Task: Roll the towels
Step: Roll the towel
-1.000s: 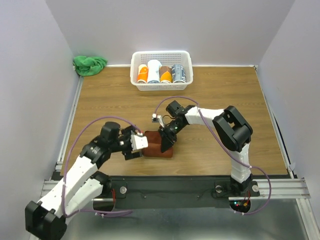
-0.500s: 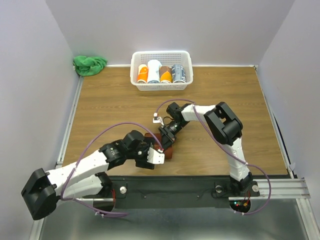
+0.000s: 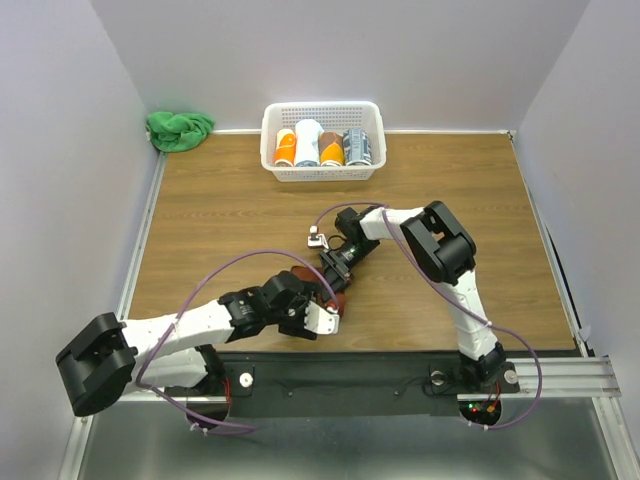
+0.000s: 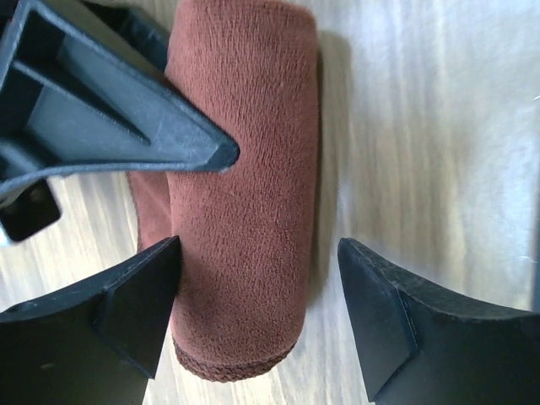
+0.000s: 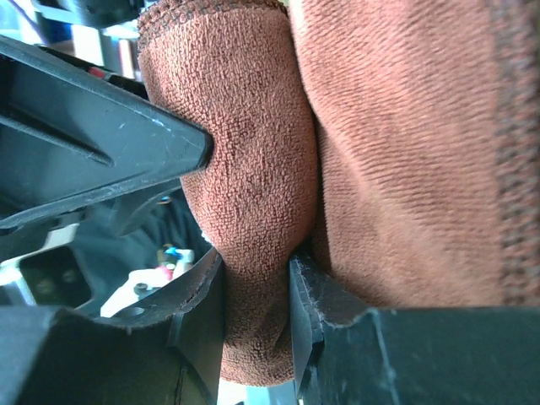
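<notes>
**Findings, nearest first**

1. The left gripper (image 4: 257, 261) stands with its jaws apart. They straddle the near end of the brown towel (image 4: 245, 169) without pressing it, one finger on each side.
2. The brown towel lies on the table (image 3: 220, 215) near its front edge, between the two arms, and is only partly rolled. Its outer flap is not secured by anything visible.
3. The right gripper (image 5: 256, 287) is clamped on a fold of the towel at the far end. Cloth fills the narrow gap between its fingers.

**Hazards (judgement only)**

- If the right gripper lets go before the left one closes, the roll will likely spring loose, since plush cloth does not hold a wind by itself.
- The fingers of the two grippers sit very close together over the roll, so a careless closing move could knock them against each other.
- A grip on one end only may drag the layers sideways and cone the roll.

**Count**

- Grippers: two.
- Brown towel in hand: one.
- Basket (image 3: 322, 106) at the far side: one, holding four rolled towels (image 3: 308, 142) standing side by side.
- Green towel (image 3: 180, 128) crumpled in the far left corner: one, not yet rolled.
</notes>
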### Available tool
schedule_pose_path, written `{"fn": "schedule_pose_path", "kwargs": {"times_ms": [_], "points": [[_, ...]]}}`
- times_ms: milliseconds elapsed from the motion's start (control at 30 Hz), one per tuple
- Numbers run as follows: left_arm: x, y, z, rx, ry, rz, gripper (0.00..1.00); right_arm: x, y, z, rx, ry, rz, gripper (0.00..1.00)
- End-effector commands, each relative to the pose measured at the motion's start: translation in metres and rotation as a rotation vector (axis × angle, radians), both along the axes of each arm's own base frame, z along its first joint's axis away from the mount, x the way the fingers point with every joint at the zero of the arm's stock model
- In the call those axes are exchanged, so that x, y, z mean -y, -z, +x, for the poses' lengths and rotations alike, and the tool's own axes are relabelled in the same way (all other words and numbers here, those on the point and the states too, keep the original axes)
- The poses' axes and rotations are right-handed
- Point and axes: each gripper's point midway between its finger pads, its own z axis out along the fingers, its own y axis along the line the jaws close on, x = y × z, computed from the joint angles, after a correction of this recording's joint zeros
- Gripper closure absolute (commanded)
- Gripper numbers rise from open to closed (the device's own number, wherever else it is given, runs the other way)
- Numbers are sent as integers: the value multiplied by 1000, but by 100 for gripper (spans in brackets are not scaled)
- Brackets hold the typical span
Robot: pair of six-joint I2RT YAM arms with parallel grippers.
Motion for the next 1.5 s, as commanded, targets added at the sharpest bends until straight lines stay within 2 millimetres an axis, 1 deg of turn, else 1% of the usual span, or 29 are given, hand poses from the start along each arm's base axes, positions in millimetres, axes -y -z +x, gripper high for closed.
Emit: {"fn": "schedule_pose_path", "kwargs": {"times_ms": [0, 67, 200, 267, 400, 500, 567, 600, 633, 667, 700, 733, 833, 867, 900, 933, 967, 1033, 1067, 1100, 1133, 1200, 1233, 1267, 1300, 1333, 1367, 1433, 1467], "points": [[-4, -8, 14, 127, -31, -23, 13, 13, 37, -5, 13, -41, -90, 97], [-4, -8, 12, 156, -6, -33, 11, 13, 37, -5, 5, -43, -96, 97], [-1, -26, 8, 210, 35, -99, 10, 14, 39, -2, -17, -32, -93, 97], [-1, -29, 6, 233, 55, -115, 9, 14, 39, -1, -25, -30, -95, 96], [-3, -14, 4, 235, 79, -57, 13, 16, 42, -1, -43, -27, -97, 96], [1, -13, 5, 232, 91, -50, 21, 15, 42, 0, -38, -30, -95, 95], [5, -10, 3, 217, 115, -40, 29, 16, 41, 0, -32, -30, -96, 94], [5, -3, 1, 194, 119, -19, 32, 16, 39, 1, -22, -31, -97, 94], [5, 1, 1, 179, 120, -5, 37, 16, 38, 1, -16, -34, -98, 94], [5, 3, 0, 151, 112, 5, 47, 16, 37, 2, -9, -33, -99, 92], [4, 9, -2, 123, 108, 29, 53, 17, 36, 3, 7, -35, -102, 91], [6, 10, -3, 102, 97, 28, 61, 17, 31, 4, 28, -37, -97, 89], [10, 11, -11, 42, 115, 26, 72, 19, 26, 8, 55, -31, -100, 85], [10, 12, -14, 30, 123, 26, 78, 19, 20, 12, 71, -25, -92, 82], [11, 12, -17, 5, 127, 24, 84, 21, 18, 15, 76, -15, -99, 75], [9, 15, -21, -19, 132, 41, 84, 22, 15, 18, 93, -10, -97, 75], [8, 16, -23, -41, 135, 48, 88, 23, 11, 22, 103, 1, -95, 66], [8, 19, -33, -105, 147, 61, 92, 27, 1, 35, 148, 28, -102, 60], [5, 22, -37, -134, 151, 76, 94, 28, -3, 40, 166, 39, -102, 55], [7, 19, -38, -149, 151, 71, 94, 31, -12, 48, 194, 57, -96, 52], [7, 21, -40, -183, 146, 74, 95, 34, -14, 55, 228, 68, -117, 50], [9, 18, -41, -212, 147, 75, 95, 40, -25, 69, 275, 101, -118, 46], [10, 20, -44, -237, 152, 77, 95, 43, -37, 77, 314, 122, -115, 44], [11, 16, -42, -253, 141, 76, 96, 48, -46, 89, 319, 166, -113, 37], [13, 18, -44, -282, 148, 78, 96, 51, -55, 94, 320, 190, -102, 32], [12, 18, -44, -299, 145, 85, 96, 53, -70, 100, 328, 220, -78, 29], [13, 15, -41, -316, 136, 85, 96, 61, -78, 110, 342, 256, -74, 25], [13, 19, -44, -372, 137, 99, 96, 71, -89, 119, 374, 290, -70, 24], [13, 19, -45, -391, 139, 102, 96, 76, -102, 122, 400, 311, -60, 24]]}}
